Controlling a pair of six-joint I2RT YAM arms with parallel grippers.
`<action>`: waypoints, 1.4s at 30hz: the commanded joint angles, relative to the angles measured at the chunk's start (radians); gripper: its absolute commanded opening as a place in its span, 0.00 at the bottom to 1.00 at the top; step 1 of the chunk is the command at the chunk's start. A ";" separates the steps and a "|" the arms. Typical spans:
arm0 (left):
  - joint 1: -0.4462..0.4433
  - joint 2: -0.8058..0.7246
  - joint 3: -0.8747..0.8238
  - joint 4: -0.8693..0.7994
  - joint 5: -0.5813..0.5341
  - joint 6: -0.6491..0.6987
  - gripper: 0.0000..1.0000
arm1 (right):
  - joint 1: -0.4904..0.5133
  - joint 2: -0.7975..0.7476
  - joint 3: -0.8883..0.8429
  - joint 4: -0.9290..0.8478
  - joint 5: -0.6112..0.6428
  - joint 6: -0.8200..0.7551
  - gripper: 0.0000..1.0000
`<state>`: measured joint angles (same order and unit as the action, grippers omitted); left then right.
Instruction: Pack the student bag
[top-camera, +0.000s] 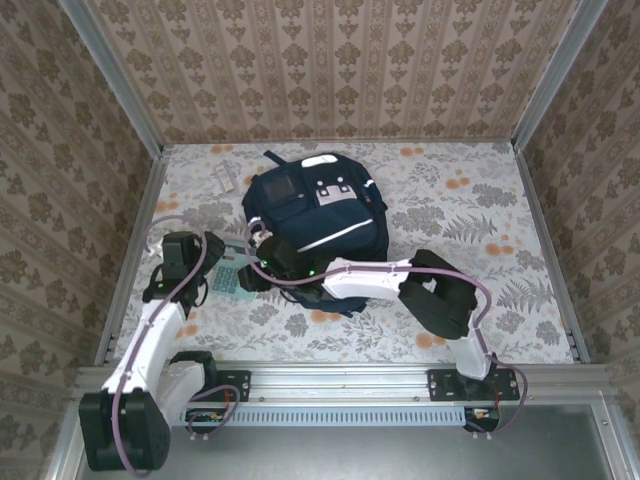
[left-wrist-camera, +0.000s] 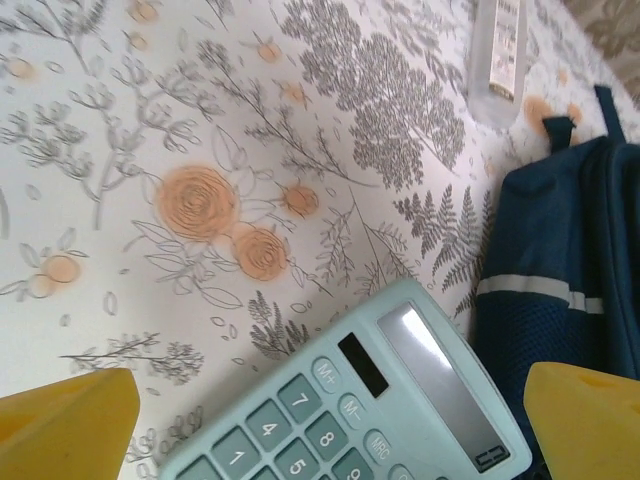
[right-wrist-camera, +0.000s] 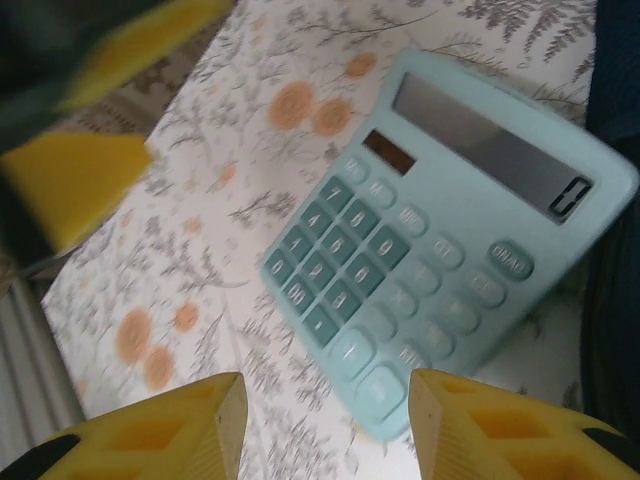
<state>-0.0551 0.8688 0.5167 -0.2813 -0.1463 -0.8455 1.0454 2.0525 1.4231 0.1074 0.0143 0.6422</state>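
The left claw and right claw both gape apart over the calculator (just beside the student bag).

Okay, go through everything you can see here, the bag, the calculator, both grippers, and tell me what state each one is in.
Bag: lying flat, front up; zips unclear.
Calculator: face up on the table, switched on, showing zero.
Left gripper: open, above the calculator, holding nothing.
Right gripper: jaws apart over the calculator's near edge, holding nothing.
Small white object: lying flat on the table.
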 joint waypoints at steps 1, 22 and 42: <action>0.008 -0.073 -0.022 -0.043 -0.053 -0.024 1.00 | -0.041 0.078 0.079 -0.058 0.058 0.049 0.48; 0.010 -0.077 -0.026 -0.032 -0.017 -0.035 1.00 | -0.162 0.273 0.310 -0.238 0.101 -0.036 0.53; 0.013 -0.059 -0.024 -0.019 0.001 -0.035 1.00 | -0.180 0.299 0.304 -0.151 -0.104 -0.092 0.24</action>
<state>-0.0505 0.8097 0.5034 -0.3069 -0.1539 -0.8715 0.8833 2.3329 1.7512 -0.0498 -0.0826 0.5709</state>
